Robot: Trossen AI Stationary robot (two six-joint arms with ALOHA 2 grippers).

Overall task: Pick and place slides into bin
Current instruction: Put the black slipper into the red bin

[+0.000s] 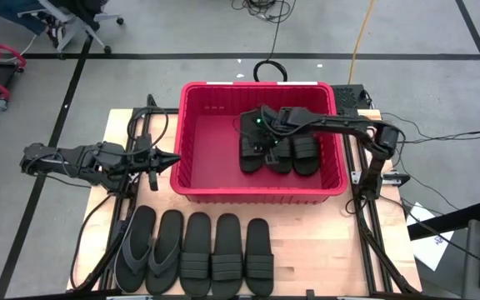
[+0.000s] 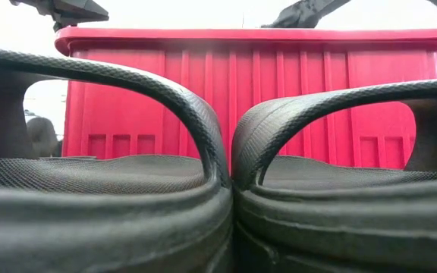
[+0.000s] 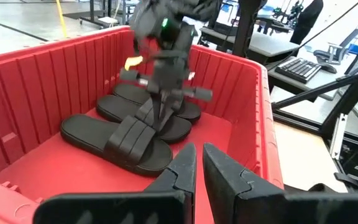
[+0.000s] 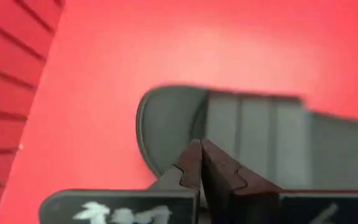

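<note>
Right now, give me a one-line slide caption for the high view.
Right gripper, shut, over three slides in the red bin; left gripper waits beside it; five slides remain in a row on the table.

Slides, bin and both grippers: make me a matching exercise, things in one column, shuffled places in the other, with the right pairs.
Things
1. right gripper
2. left gripper
3. thong slides
4. bin

Places
A. left end of the row on the table
B. outside the bin's left wall
C. inside the bin, over the slides there
D. middle of the table, behind the row

Pairs: 1-C, 2-B, 3-A, 4-D
</note>
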